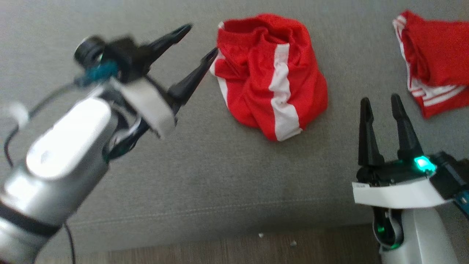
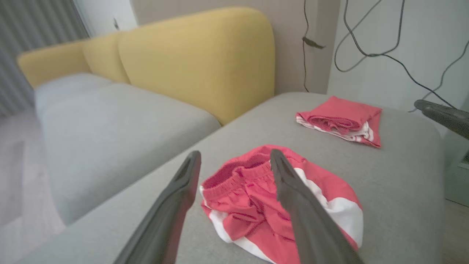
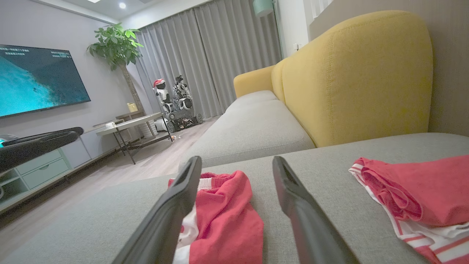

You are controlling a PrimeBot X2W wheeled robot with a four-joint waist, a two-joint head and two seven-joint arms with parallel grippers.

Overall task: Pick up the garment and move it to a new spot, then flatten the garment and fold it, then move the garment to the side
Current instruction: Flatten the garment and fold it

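Note:
A crumpled red garment [image 1: 271,73] with white stripes lies on the grey sofa seat [image 1: 183,165]; it also shows as the garment [image 2: 271,205] in the left wrist view and the garment [image 3: 227,216] in the right wrist view. My left gripper [image 1: 199,40] is open, its lower fingertip at the garment's left edge, nothing between the fingers. In the left wrist view the left gripper [image 2: 234,161] spans the elastic waistband. My right gripper [image 1: 381,101] stands open to the lower right of the garment, apart from it.
A second red, white-striped garment [image 1: 432,62] lies folded at the far right of the seat. Yellow backrests [image 2: 198,58] rise behind. The seat's front edge and the wood floor [image 1: 220,245] run along the bottom. Cables [image 2: 366,55] hang on the wall.

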